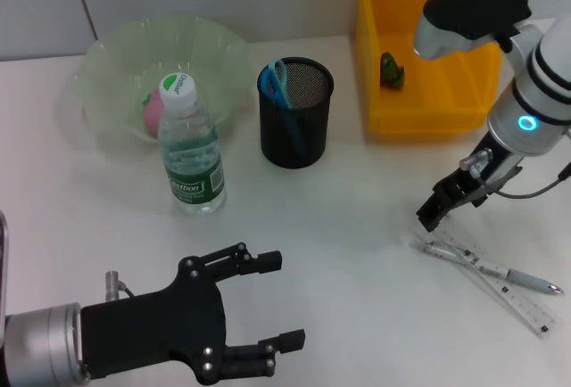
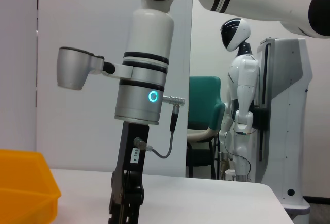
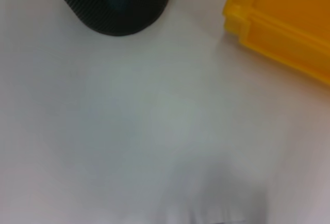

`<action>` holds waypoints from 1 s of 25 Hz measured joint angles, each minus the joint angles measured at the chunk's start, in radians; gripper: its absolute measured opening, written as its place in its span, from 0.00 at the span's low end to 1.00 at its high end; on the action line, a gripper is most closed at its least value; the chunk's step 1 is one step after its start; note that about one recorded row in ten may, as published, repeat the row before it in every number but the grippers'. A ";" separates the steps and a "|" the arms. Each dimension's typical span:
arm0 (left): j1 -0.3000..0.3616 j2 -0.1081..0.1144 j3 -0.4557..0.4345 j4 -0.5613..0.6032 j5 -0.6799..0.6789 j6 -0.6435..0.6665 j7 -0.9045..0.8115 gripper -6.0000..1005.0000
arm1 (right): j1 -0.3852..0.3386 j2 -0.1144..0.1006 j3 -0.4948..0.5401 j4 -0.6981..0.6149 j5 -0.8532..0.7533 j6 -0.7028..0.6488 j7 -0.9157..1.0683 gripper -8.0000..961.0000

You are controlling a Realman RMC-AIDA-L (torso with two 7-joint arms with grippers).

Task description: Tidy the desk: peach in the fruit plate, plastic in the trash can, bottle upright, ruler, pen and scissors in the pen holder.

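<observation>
Peach (image 1: 153, 112), bottle (image 1: 189, 148), scissors (image 1: 277, 84) sorted; pen (image 1: 500, 271) and ruler (image 1: 500, 284) left. Right gripper (image 1: 437, 211) hovers, jaws state unclear; left gripper (image 1: 268, 302) spread, empty.

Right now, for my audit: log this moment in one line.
right hand: above ruler, pen | left hand: open, idle | scissors: in holder

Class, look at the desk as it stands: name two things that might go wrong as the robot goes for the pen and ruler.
1. The pen lies across the ruler, touching it, so the right tool, poised just above their near ends, may pinch both or nudge one away.
2. The pen holder already holds scissors, and the upright bottle stands close beside it; a long ruler could snag there or tip the holder.
</observation>
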 joint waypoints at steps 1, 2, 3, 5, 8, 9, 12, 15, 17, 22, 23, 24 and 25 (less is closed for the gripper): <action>0.001 0.000 0.001 0.000 0.000 0.001 0.000 0.82 | 0.008 0.000 -0.004 0.015 0.000 0.008 0.000 0.83; 0.001 0.000 0.001 0.000 0.000 0.001 0.000 0.82 | 0.008 0.000 -0.004 0.015 0.000 0.008 0.000 0.83; 0.001 0.000 0.001 0.000 0.000 0.001 0.000 0.82 | 0.012 0.000 -0.007 0.025 -0.002 0.015 0.001 0.83; 0.002 -0.001 0.002 0.000 0.000 0.001 0.000 0.82 | 0.014 0.000 -0.008 0.029 -0.004 0.017 0.001 0.83; 0.002 -0.002 0.002 0.000 0.000 0.002 0.000 0.82 | 0.019 0.000 -0.009 0.043 -0.011 0.025 0.002 0.83; 0.002 -0.002 0.002 0.000 0.000 0.003 0.000 0.82 | 0.019 0.000 -0.009 0.043 -0.011 0.025 0.002 0.83; 0.002 -0.002 0.003 0.000 0.000 0.004 0.000 0.82 | 0.021 0.000 -0.009 0.045 -0.012 0.028 0.002 0.83; 0.002 -0.002 0.003 0.000 0.000 0.006 0.000 0.82 | 0.023 0.000 -0.009 0.048 -0.012 0.029 0.002 0.83; 0.002 -0.002 0.003 0.000 0.000 0.006 0.000 0.82 | 0.028 0.000 -0.009 0.058 -0.012 0.030 0.002 0.83; 0.002 -0.003 0.002 0.000 0.000 0.009 0.000 0.82 | 0.040 0.000 -0.009 0.084 -0.020 0.040 0.002 0.83; 0.002 -0.003 0.000 0.000 0.000 0.011 0.000 0.82 | 0.043 0.000 -0.011 0.090 -0.023 0.043 0.002 0.83; 0.002 -0.003 0.000 0.000 0.000 0.013 0.000 0.82 | 0.043 0.000 -0.011 0.090 -0.023 0.043 0.002 0.83; 0.003 -0.003 0.000 0.000 0.000 0.014 0.001 0.82 | 0.046 0.000 -0.011 0.096 -0.023 0.045 0.002 0.83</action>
